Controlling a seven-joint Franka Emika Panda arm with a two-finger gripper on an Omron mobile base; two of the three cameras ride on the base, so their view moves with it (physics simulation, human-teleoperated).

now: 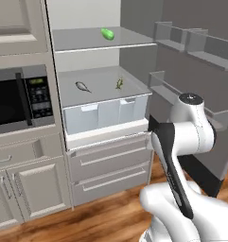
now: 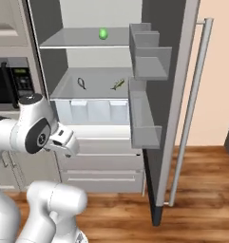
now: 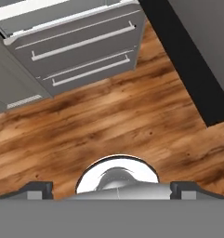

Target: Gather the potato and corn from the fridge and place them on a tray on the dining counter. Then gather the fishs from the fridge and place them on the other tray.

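- Simulated kitchen, wood floor, pale cabinets, black-fronted microwave at the left of the left base view.
- Fridge standing wide open, its door swung out to the right of the right base view with the long silver handle on the outer face. Opened so, presumably, to leave both shelves free to reach from the front.
- Corn lying on the upper shelf, top centre of the frame, a bright green cob set back from the shelf's front edge – probably the first thing to fetch.
- Fishs on the lower shelf, mid-frame: one grey lump at left and a second, greener one well apart to its right, both above the clear bins.
- Arm folded low in front of the freezer drawers, elbow up, wrist turned down. Looks like a tucked travelling pose, not a reach.
- Hand aimed at the floor, fingertips far apart at the bottom corners of the hand view, holding nothing – spread ready for a grasp, though well below either shelf.
- Judged from this: nothing gathered yet; next move calls for lifting and turning the wrist toward the upper shelf.
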